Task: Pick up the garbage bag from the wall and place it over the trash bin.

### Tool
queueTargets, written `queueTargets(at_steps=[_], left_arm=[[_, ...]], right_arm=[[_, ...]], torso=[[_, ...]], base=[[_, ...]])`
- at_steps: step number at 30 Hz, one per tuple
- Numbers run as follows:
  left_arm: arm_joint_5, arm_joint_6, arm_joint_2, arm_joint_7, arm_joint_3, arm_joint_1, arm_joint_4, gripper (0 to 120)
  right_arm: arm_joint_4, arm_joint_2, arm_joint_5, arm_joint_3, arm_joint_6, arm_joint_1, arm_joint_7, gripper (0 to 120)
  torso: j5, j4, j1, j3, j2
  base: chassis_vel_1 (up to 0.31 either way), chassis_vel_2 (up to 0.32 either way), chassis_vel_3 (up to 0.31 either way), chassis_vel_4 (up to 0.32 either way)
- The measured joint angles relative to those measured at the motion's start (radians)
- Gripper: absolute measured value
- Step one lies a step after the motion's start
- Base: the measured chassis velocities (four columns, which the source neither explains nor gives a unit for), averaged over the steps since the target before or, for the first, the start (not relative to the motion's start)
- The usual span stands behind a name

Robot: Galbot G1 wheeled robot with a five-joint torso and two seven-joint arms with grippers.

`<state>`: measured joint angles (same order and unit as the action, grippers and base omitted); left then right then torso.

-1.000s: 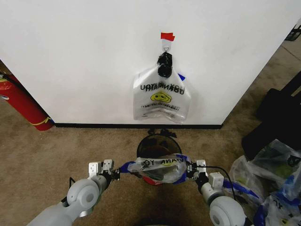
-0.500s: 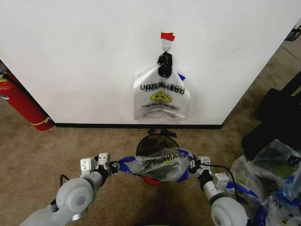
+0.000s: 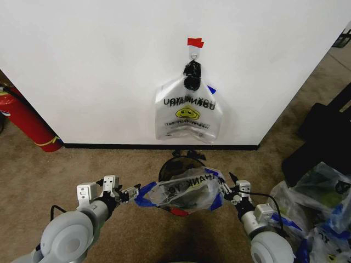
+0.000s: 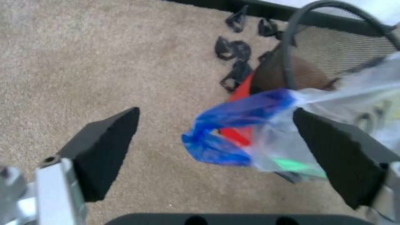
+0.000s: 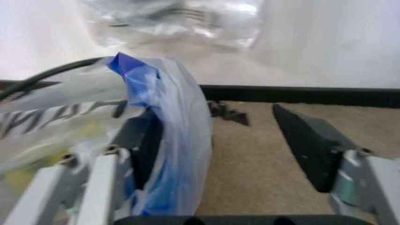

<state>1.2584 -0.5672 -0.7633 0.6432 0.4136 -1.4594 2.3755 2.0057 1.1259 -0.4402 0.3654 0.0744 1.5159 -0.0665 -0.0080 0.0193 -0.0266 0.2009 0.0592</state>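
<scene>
The garbage bag lies draped over the top of the trash bin, which stands on the carpet just in front of the wall. Its mouth is stretched across the bin, with one blue handle sticking out on each side. This looks like the reason for the wide hold: a bag pulled open from two sides can cover the rim.

The left gripper is beside the bin on the left, close to the left blue handle. In the left wrist view its two black pads are spread wide, and the blue handle hangs free between them without touching either pad. So the left side seems already let go.

The right gripper is beside the bin on the right. In the right wrist view its fingers are also spread apart; the bag's blue edge lies draped against one finger, and nothing pinches it.

Above the bin, a whitish bag with a smiley face hangs on the wall hook.
</scene>
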Motion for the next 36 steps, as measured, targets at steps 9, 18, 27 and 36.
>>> queueTargets(at_steps=[9, 18, 27, 36], left_arm=[[0.0, 0.003, -0.028, -0.004, 0.003, -0.021, 0.127, 100], [-0.096, 0.013, 0.029, -0.127, -0.024, 0.056, 0.131, 100], [-0.275, 0.129, 0.131, -0.426, -0.182, 0.294, -0.043, 100], [-0.361, 0.124, 0.079, -0.527, -0.357, 0.468, -0.238, 100]], right_arm=[[-0.072, -0.03, -0.003, 0.062, -0.216, -0.006, 0.308, 98], [-0.011, 0.005, -0.006, 0.129, -0.334, 0.036, 0.307, 100], [0.184, 0.173, 0.192, 0.164, -0.397, 0.203, -0.014, 100], [0.245, 0.264, 0.317, 0.189, -0.464, 0.317, -0.079, 100]], torso=[[0.0003, 0.0, 0.0, 0.0, 0.0], [0.0, -0.0001, 0.0, 0.0, 0.0], [-0.0005, 0.0012, 0.0, 0.0, 0.0], [-0.0003, 0.0006, 0.0, 0.0, 0.0]], base=[[0.0, 0.0, 0.0, 0.0], [0.0, 0.0, 0.0, 0.0], [0.0, 0.0, 0.0, 0.0], [0.0, 0.0, 0.0, 0.0]])
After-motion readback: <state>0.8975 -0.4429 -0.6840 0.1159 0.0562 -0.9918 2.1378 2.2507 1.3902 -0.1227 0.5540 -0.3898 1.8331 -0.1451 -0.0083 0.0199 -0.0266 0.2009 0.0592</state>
